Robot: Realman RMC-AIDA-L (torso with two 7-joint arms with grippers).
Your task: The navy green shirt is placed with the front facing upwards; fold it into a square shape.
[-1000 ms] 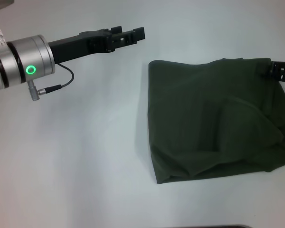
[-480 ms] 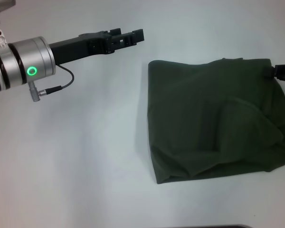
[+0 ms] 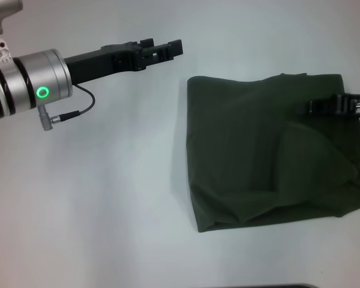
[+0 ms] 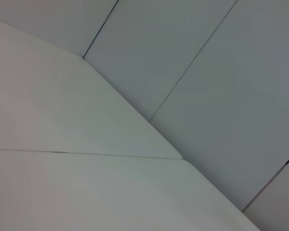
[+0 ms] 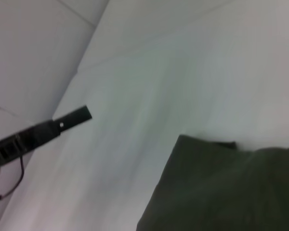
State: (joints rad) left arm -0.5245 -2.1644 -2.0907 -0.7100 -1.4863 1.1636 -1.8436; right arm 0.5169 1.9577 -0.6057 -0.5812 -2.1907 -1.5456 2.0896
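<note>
The navy green shirt (image 3: pixel 264 162) lies folded into a rough square on the right half of the white table (image 3: pixel 108 198), plain side up with some loose creases near its right edge. In the right wrist view its far corner (image 5: pixel 221 187) fills the lower right. My right gripper (image 3: pixel 313 108) reaches in from the right edge, low over the shirt's upper right part. My left gripper (image 3: pixel 175 47) hovers above bare table to the upper left of the shirt, apart from it. It also appears as a dark bar (image 5: pixel 82 114) in the right wrist view.
The shirt's right side runs close to the edge of the head view. Grey wall panels (image 4: pixel 207 72) stand behind the table's far edge. A dark strip (image 3: pixel 270 286) shows at the near table edge.
My right gripper has moved left from the shirt's upper right corner to over the cloth. The left arm has barely shifted. The shirt keeps its shape.
</note>
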